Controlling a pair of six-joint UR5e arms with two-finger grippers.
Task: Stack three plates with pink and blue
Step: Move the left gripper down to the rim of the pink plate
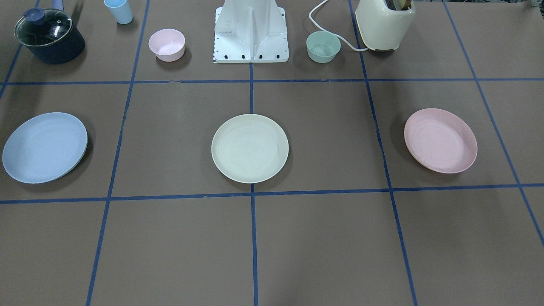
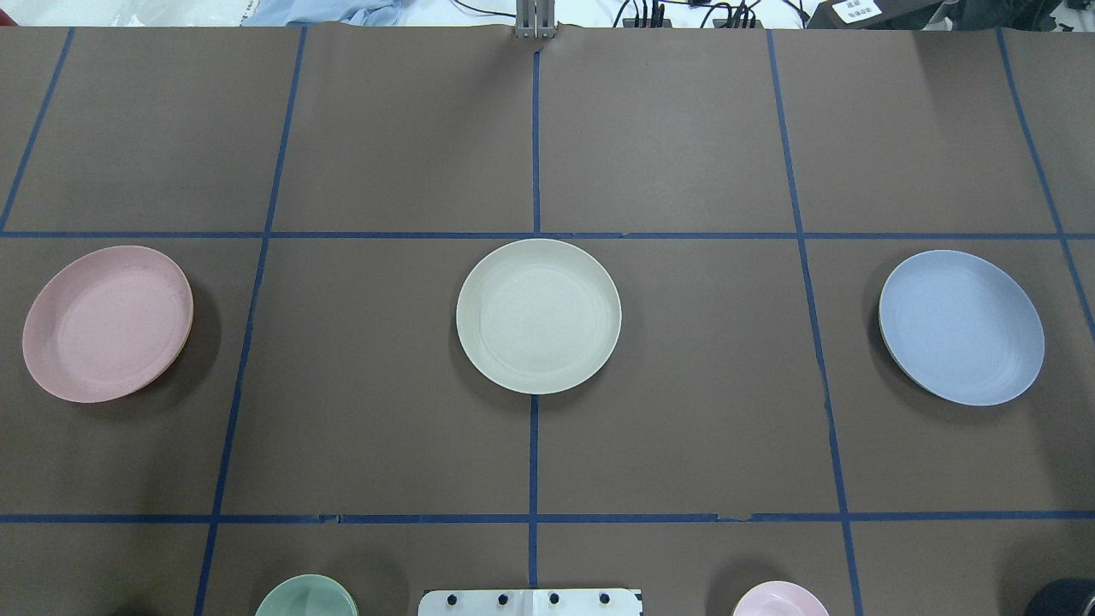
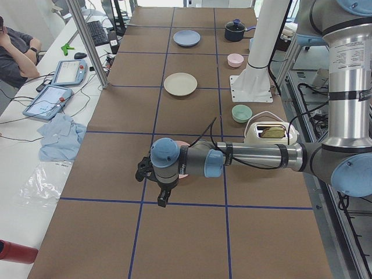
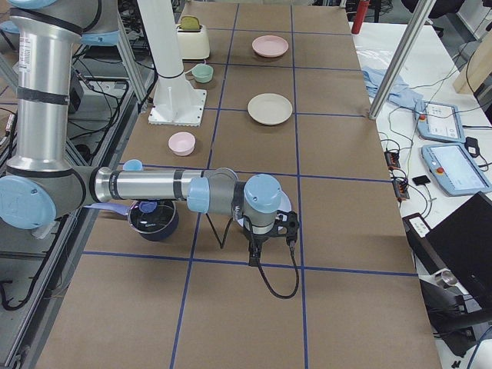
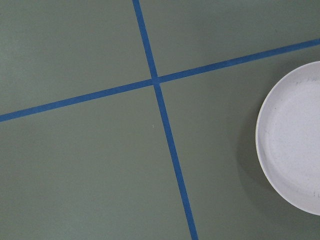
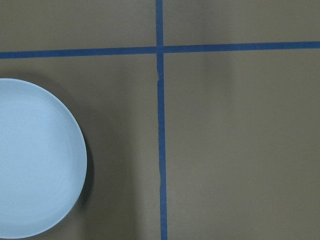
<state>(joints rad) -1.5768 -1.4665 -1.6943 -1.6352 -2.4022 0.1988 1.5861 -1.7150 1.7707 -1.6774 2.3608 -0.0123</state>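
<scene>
Three plates lie apart in a row on the brown table. The cream-white plate (image 1: 250, 148) is in the middle (image 2: 538, 316). The pale pink plate (image 1: 440, 140) lies on my left side (image 2: 107, 322). The pale blue plate (image 1: 44, 147) lies on my right side (image 2: 961, 327). My left gripper (image 3: 152, 181) hangs beside the pink plate, whose edge shows in the left wrist view (image 5: 295, 140). My right gripper (image 4: 270, 231) hangs beside the blue plate, whose edge shows in the right wrist view (image 6: 35, 160). I cannot tell whether either gripper is open or shut.
Near the robot base (image 1: 250, 34) stand a small pink bowl (image 1: 166, 44), a green bowl (image 1: 323, 46), a cream toaster (image 1: 384, 23), a pale blue cup (image 1: 119, 10) and a dark pot with glass lid (image 1: 49, 36). A person (image 3: 14, 49) sits beside the table.
</scene>
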